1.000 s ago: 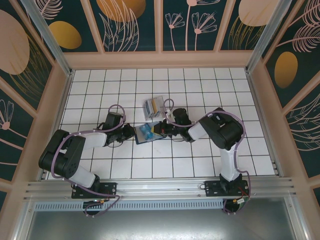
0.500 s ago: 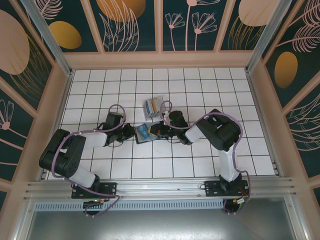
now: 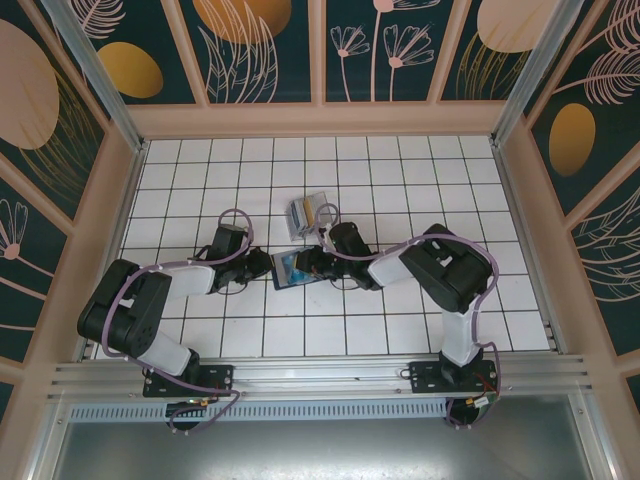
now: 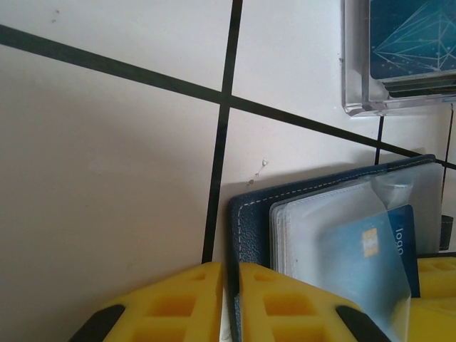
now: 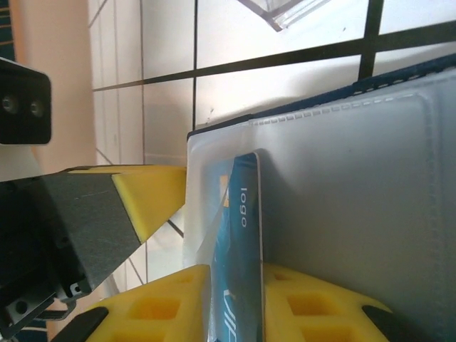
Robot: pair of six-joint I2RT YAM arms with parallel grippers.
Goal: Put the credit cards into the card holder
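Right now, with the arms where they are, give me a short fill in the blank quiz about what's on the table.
The left gripper pinches the edge of the dark blue ___.
Between the fingers of the right gripper lies a card coloured ___.
The word printed on it reads ___.
The clear card holder stands on a table with tiles coloured ___.
Missing words: wallet, blue, logo, white.
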